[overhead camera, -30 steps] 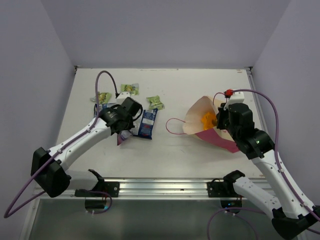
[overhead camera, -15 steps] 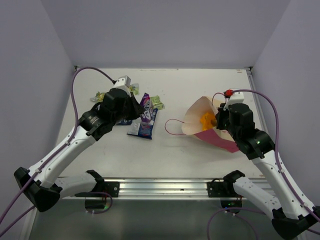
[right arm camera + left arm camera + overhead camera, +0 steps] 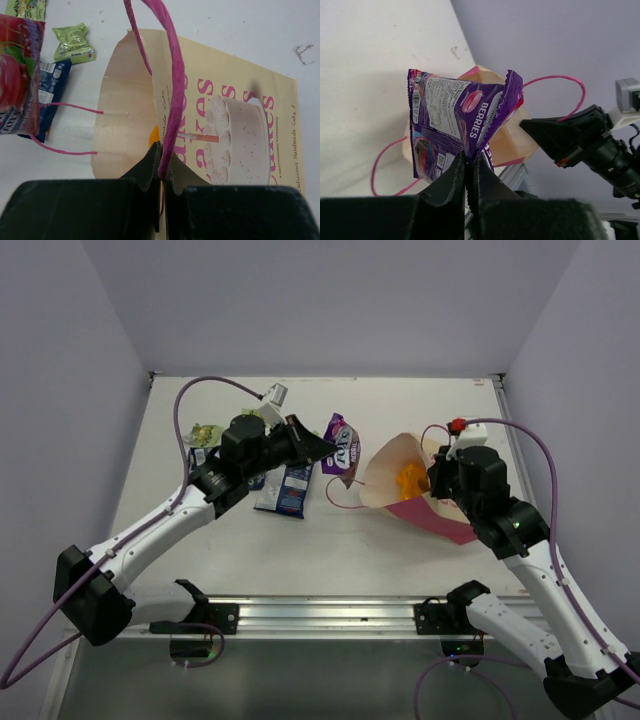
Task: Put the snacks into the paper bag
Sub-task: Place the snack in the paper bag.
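While it hangs aloft, purple packet [image 3: 455, 115]: pinched by left gripper [image 3: 469, 167], left of paper bag [image 3: 385, 465].
Right gripper [image 3: 162, 165]: clamped on paper bag's rim.

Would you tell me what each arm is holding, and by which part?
The left jaws pinch the purple packet by one edge; the right jaws pinch the paper bag by its rim.

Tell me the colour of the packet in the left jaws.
The packet is purple, clearest in the left wrist view.
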You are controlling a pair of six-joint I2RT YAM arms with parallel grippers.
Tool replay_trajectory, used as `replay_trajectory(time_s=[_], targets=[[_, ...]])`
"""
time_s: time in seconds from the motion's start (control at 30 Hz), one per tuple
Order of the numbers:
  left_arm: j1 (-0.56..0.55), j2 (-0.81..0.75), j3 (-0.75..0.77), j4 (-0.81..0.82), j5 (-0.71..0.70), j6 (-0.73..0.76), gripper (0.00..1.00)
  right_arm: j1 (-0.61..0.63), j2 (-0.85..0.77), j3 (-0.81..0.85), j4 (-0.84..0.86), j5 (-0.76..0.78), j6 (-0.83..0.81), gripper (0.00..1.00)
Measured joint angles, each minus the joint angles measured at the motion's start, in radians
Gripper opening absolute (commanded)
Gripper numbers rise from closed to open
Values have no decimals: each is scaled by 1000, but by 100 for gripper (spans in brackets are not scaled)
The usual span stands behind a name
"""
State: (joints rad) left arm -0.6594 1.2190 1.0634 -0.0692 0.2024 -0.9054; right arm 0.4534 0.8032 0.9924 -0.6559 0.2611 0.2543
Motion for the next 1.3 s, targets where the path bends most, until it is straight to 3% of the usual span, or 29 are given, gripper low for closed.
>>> replay_trajectory(time_s=[0.23, 0.67, 0.97, 1.3], targets=[[-6, 87, -73, 278, 98, -154, 0, 0, 1, 0, 21, -21, 14, 0], [-109, 257, -116, 643, 98, -323, 0, 0, 2, 0, 40, -31, 38, 0], [-191, 358, -129, 822, 62, -421, 0, 0, 10, 0, 43, -45, 61, 0], [-240, 380, -144, 890, 55, -473, 0, 0, 8, 0, 44, -48, 69, 0]])
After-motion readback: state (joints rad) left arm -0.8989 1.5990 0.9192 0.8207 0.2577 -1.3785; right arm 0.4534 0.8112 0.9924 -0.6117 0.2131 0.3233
